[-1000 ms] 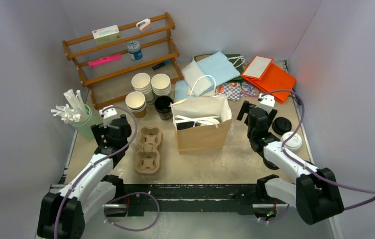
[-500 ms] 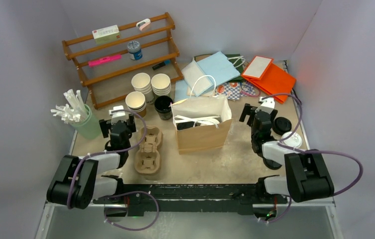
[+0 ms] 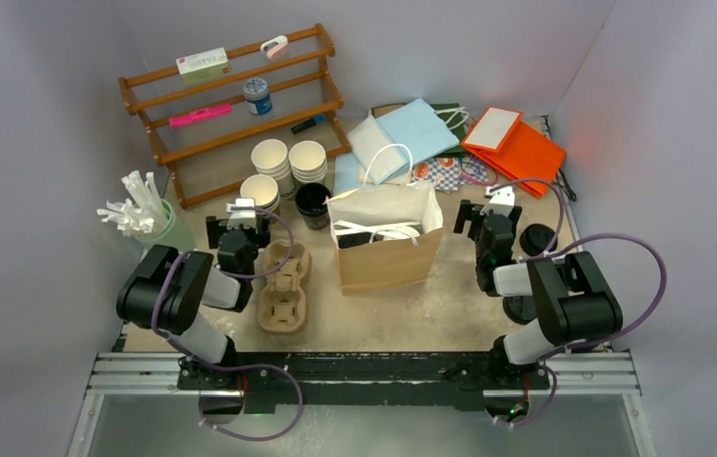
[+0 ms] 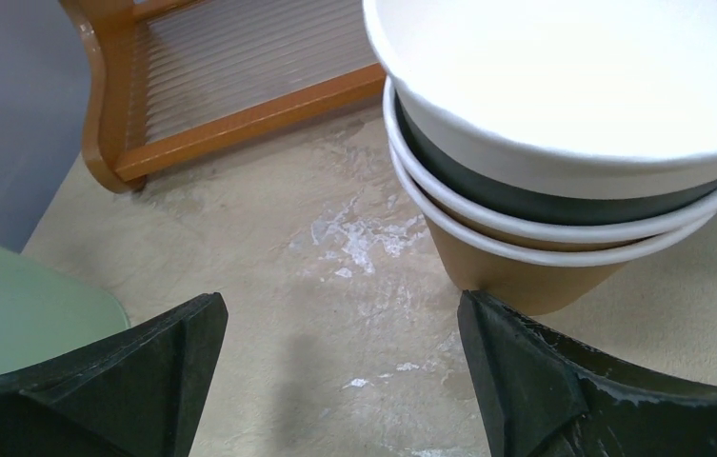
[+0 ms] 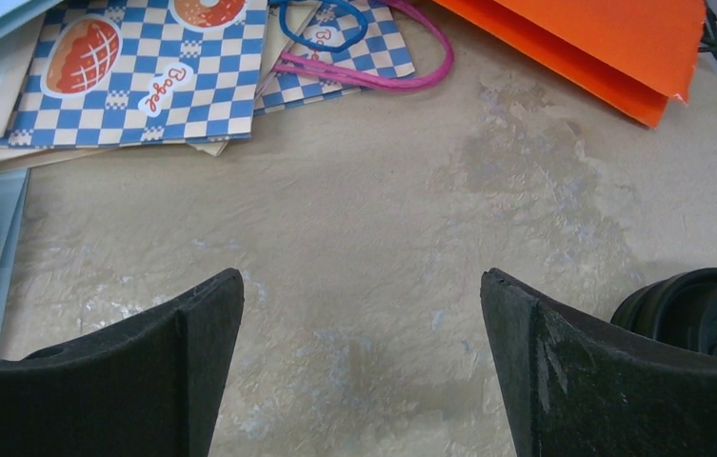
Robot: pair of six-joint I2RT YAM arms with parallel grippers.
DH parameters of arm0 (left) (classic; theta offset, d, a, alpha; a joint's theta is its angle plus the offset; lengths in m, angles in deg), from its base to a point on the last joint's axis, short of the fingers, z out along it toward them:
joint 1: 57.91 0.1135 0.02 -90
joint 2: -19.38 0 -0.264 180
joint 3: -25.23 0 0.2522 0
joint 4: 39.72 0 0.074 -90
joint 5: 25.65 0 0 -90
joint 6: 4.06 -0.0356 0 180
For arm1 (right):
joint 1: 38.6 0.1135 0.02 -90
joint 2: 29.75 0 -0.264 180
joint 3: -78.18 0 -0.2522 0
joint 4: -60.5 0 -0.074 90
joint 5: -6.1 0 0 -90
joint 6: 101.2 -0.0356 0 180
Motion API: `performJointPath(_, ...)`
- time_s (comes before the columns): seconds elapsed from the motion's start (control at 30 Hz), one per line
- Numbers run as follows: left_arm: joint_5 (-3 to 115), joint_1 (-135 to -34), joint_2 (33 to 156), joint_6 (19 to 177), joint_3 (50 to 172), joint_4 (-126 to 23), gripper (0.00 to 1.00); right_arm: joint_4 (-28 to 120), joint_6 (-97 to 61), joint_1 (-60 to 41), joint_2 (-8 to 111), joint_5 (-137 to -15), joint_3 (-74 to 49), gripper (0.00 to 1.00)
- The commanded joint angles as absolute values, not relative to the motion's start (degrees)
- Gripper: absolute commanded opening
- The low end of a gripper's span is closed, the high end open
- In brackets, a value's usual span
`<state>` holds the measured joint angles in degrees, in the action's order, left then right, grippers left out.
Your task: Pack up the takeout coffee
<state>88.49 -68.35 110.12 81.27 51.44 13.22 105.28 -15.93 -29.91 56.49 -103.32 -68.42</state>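
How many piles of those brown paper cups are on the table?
3. One stack and a second stack stand side by side before the wooden rack. A third stack stands nearer, just ahead of the left gripper. The lone black cup isn't counted.

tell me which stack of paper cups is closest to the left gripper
The front stack, beside the black cup, just ahead of the left gripper; the other two stacks stand farther back, by the wooden rack.

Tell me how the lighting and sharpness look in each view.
Top external: even light, sharp, only soft shadows. Left wrist: stacked paper cups loom close, the top one's white inside nearly washed out. Right wrist: crisp, print on the checked bagel paper readable.
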Motion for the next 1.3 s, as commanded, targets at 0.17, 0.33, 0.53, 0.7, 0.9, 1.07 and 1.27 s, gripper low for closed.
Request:
performJointPath(0.17, 84.9, -67.9, 112.6, 79.2, 53.2, 21.1, 0.99, 115.3, -14.6, -32.3, 57.9, -98.0, -69.3, 0.96)
performJointPath(0.33, 85.0, -67.9, 112.8, 79.2, 53.2, 21.4, 0.99, 120.6, -14.3, -34.4, 59.9, -91.9, -71.5, 0.96)
performJointPath(0.53, 85.1, -67.9, 112.8, 79.3, 53.3, 21.3, 1.00, 122.0, -14.0, -34.4, 60.0, -92.0, -71.9, 0.99)
performJointPath(0.7, 85.1, -67.9, 112.8, 79.2, 53.3, 21.3, 1.00, 122.7, -13.8, -34.4, 60.2, -92.1, -72.1, 0.99)
performJointPath(0.9, 85.0, -67.9, 112.9, 79.2, 53.4, 21.2, 1.00, 122.6, -13.8, -34.4, 60.2, -92.0, -72.1, 0.99)
performJointPath(1.07, 85.0, -67.9, 112.9, 79.2, 53.5, 21.2, 1.00, 122.6, -13.9, -34.4, 60.2, -92.1, -72.1, 0.99)
performJointPath(1.27, 84.8, -67.9, 112.8, 79.2, 53.6, 20.8, 1.00, 122.6, -13.8, -34.4, 60.2, -92.0, -72.1, 0.99)
